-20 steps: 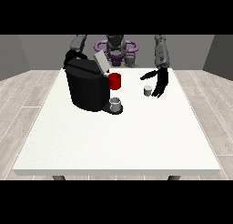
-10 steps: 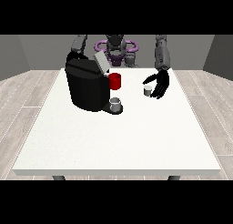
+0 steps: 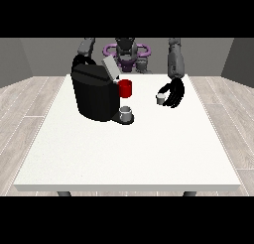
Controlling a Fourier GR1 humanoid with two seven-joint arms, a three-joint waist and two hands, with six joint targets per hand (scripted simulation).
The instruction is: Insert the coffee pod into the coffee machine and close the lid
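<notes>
One small grey coffee pod [image 3: 160, 98], upright, prob. touching hand [image 3: 174, 93].

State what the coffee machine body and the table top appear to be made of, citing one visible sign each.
Coffee machine: probably matte black plastic; it looks dark, with soft dull highlights on rounded edges. Table: possibly white laminate or painted board; it is flat, even and barely glossy. Neither is certain.
</notes>
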